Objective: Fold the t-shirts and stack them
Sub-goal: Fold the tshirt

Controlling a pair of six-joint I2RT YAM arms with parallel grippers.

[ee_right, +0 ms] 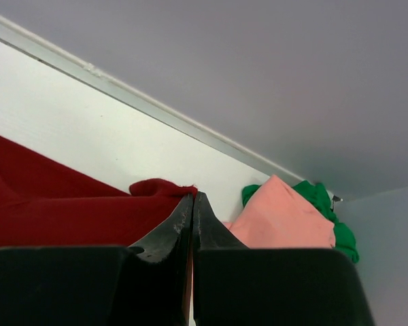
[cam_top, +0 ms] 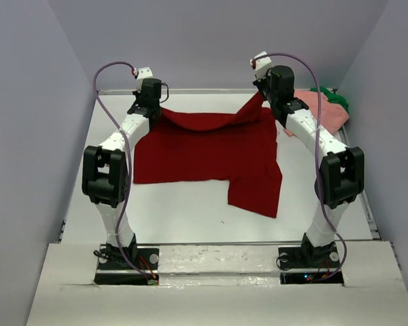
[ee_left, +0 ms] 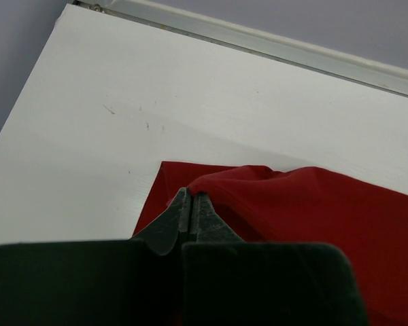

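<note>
A dark red t-shirt point(cam_top: 211, 153) lies spread on the white table, its far edge lifted at both corners. My left gripper point(cam_top: 151, 103) is shut on the far left corner; in the left wrist view its jaws pinch a red fold point(ee_left: 190, 193) of the shirt point(ee_left: 313, 204). My right gripper point(cam_top: 266, 92) is shut on the far right corner, held higher; the red cloth point(ee_right: 160, 187) sits at its tips. A salmon pink t-shirt point(cam_top: 326, 112) lies folded at the far right, resting on a green t-shirt point(cam_top: 336, 100), both seen past the right fingers: pink point(ee_right: 279, 217), green point(ee_right: 323, 200).
A metal rail point(cam_top: 211, 90) runs along the table's far edge, with grey walls close behind and at both sides. A sleeve of the red shirt point(cam_top: 257, 193) hangs toward the near side. Bare white table point(cam_top: 177, 214) lies between the shirt and the arm bases.
</note>
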